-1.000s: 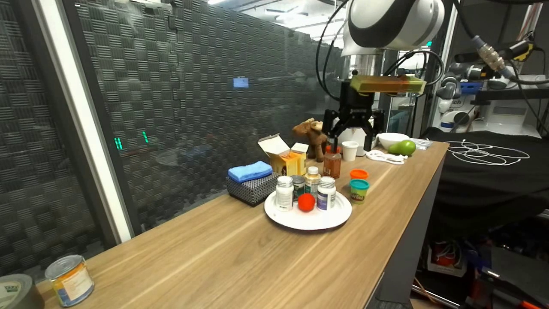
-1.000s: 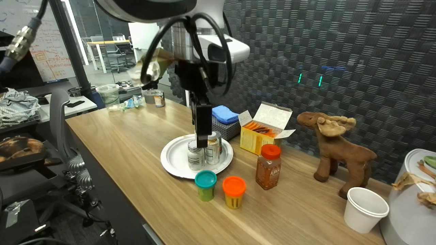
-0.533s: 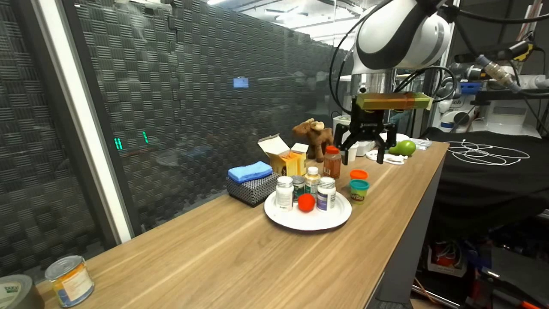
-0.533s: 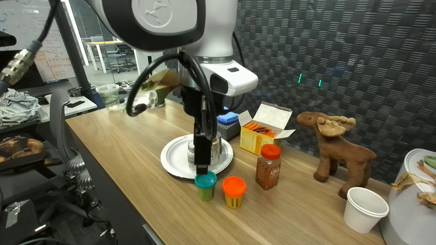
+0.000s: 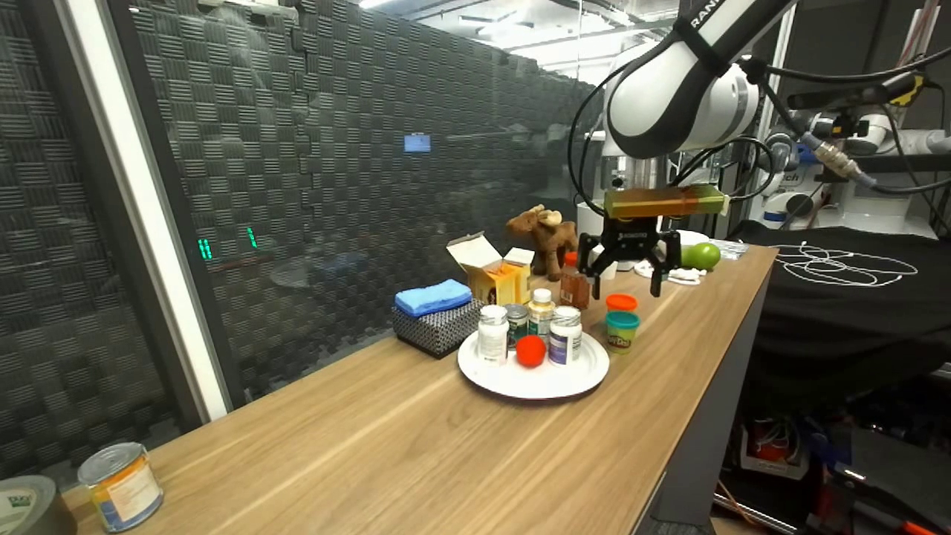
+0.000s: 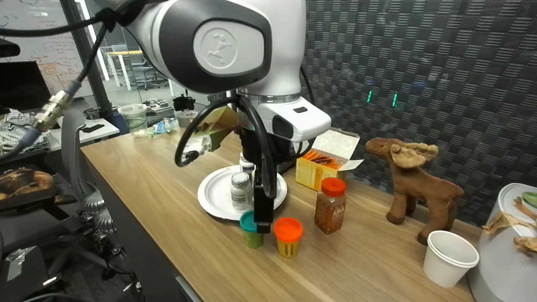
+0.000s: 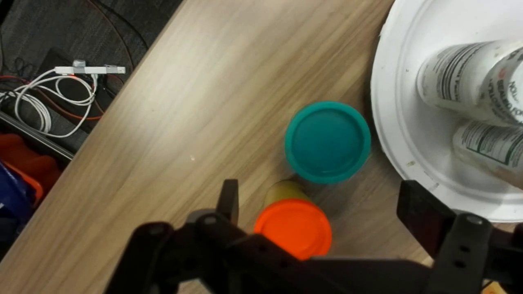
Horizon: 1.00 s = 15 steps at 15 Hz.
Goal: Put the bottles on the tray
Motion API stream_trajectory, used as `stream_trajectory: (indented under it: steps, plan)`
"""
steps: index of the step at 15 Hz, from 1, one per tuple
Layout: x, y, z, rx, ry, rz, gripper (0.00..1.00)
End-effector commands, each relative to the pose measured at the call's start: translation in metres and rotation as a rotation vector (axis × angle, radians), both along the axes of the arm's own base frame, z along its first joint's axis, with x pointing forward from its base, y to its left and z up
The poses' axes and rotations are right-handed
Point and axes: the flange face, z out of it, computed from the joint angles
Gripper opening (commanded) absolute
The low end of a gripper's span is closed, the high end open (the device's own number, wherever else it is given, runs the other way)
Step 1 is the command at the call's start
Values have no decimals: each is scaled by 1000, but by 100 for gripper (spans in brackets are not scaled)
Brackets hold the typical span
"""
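Observation:
The round white tray carries several bottles: a white one, one with a purple label, one with a yellowish label and a dark green one. A red ball lies among them. Two of the bottles show in the wrist view, a white one and a green-labelled one. My gripper is open and empty, above the table beside the tray. In the wrist view its jaws stand wide apart, with an orange-lidded tub below between them.
A teal-lidded tub stands close to the tray and the orange-lidded tub. A red-lidded jar, an open yellow box, a toy moose and white cups stand nearby. A tin can stands at the far end.
My open gripper has come down and moved a little sideways, to above the two tubs. The bottles, tray and tubs have not moved.

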Motion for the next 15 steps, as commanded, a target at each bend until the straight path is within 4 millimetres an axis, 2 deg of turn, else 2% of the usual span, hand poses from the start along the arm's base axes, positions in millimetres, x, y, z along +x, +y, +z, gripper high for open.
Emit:
stream_trajectory:
  steps: [1, 9, 15]
  plan:
    - [15, -13, -3, -35, -11, -45, 100]
    - [30, -31, -11, 4, -24, -91, 100]
    - [27, -36, -22, 31, -6, -136, 100]
